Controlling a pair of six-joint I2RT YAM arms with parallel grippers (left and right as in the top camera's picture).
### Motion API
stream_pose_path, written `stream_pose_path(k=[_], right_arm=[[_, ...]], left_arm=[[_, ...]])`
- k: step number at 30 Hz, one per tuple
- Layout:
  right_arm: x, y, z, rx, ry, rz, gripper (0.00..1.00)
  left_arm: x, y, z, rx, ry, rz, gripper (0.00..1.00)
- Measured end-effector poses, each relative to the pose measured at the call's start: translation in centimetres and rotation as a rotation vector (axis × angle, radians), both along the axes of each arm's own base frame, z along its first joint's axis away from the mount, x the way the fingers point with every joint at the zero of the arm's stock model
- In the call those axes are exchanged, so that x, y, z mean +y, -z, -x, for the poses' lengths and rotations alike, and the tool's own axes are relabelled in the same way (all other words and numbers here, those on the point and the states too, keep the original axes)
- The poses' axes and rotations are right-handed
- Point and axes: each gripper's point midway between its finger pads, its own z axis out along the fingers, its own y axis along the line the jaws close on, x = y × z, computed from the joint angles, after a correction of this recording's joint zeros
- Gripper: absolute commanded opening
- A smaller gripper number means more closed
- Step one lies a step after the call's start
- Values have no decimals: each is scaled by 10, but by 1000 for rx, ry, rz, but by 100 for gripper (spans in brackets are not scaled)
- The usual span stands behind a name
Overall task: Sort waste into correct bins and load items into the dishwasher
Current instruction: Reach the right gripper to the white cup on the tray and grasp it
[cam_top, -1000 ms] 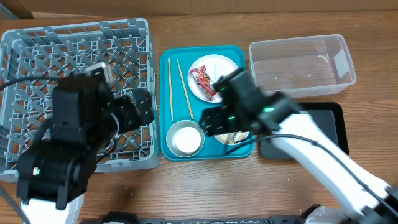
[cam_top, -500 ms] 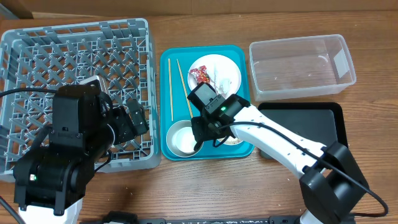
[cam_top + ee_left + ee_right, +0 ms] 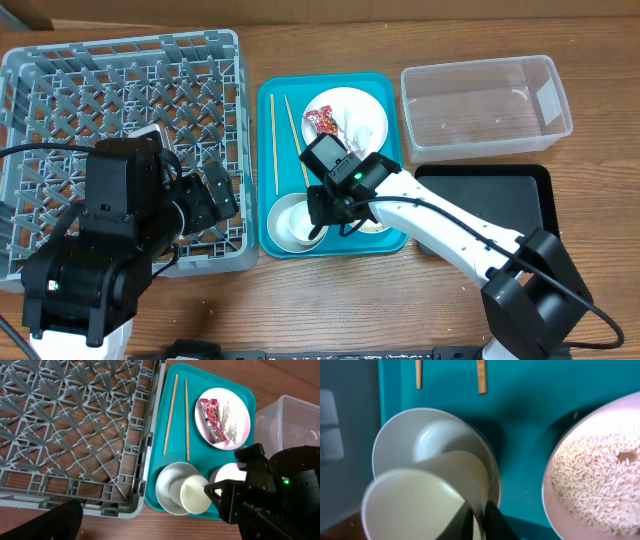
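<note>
On the teal tray, my right gripper (image 3: 477, 521) is shut on the rim of a small white cup (image 3: 417, 505). The cup leans tilted inside a white bowl (image 3: 415, 435). A second bowl holding rice (image 3: 600, 472) sits just to the right. Overhead, the right gripper (image 3: 316, 214) is over the bowl (image 3: 288, 222). The chopsticks (image 3: 274, 140) lie beside the plate (image 3: 365, 112), which carries the red wrapper (image 3: 322, 122) and the tissue (image 3: 352, 126). My left gripper (image 3: 222, 190) hangs open and empty over the dish rack's (image 3: 110, 80) right front part.
The clear tub (image 3: 485, 105) stands at the back right, with the black tray (image 3: 505, 195) in front of it, partly under my right arm. The teal tray's rim (image 3: 264, 160) runs close along the rack's right wall.
My right arm came down to the front-left bowl, and its jaws closed on the cup's rim. The left arm shifted only slightly.
</note>
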Motion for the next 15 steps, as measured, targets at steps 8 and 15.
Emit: stream_pose_path(k=[8, 15], right_arm=[[-1, 0, 0, 6, 16, 2, 4], [-19, -61, -22, -58, -19, -182, 4]], left_arm=[[0, 1, 1, 6, 0, -1, 100], [-2, -1, -1, -7, 16, 0, 100]])
